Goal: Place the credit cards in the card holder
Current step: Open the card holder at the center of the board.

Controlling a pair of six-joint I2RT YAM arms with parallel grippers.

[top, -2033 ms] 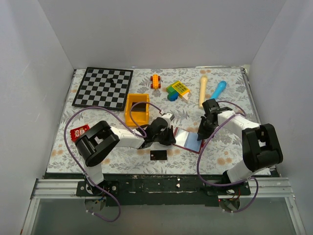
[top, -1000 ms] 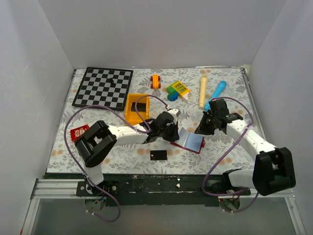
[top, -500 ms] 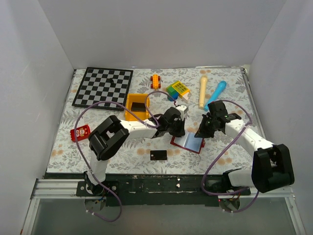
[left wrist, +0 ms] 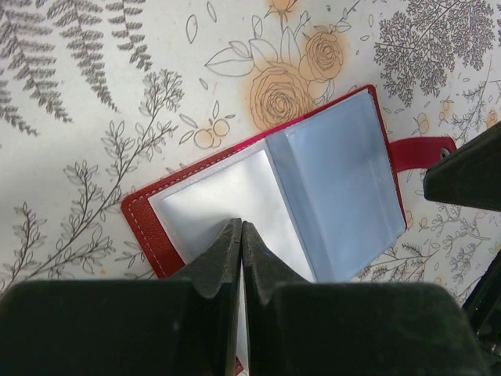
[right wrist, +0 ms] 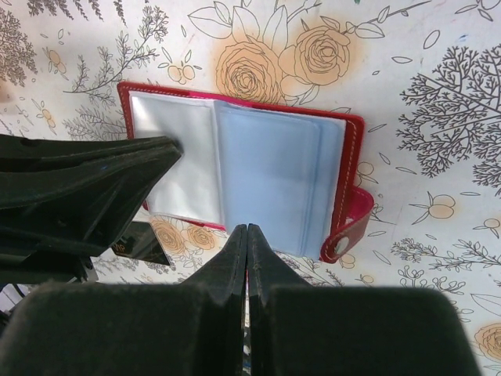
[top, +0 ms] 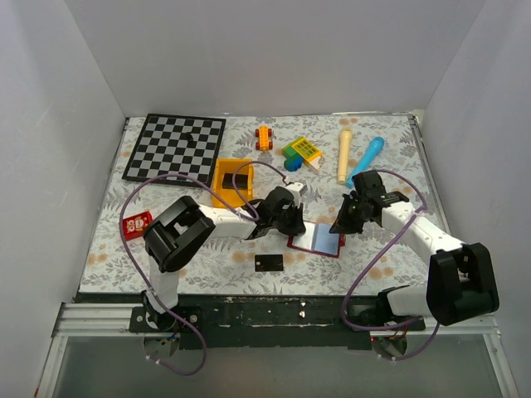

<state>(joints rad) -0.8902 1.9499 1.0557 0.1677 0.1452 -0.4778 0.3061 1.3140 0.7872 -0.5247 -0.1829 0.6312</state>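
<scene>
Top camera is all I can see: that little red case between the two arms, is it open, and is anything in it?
Observer: The left wrist camera shows the card holder lying open, with nothing in its pale pockets.
Visitor: Are the claws gripping it?
Observer: No. The left claw is shut, its tips together over the page away from the tab.
Visitor: And the other one?
Observer: The right claw is shut too, at the edge of the blue page, beside the snap tab with its silver stud.
</scene>
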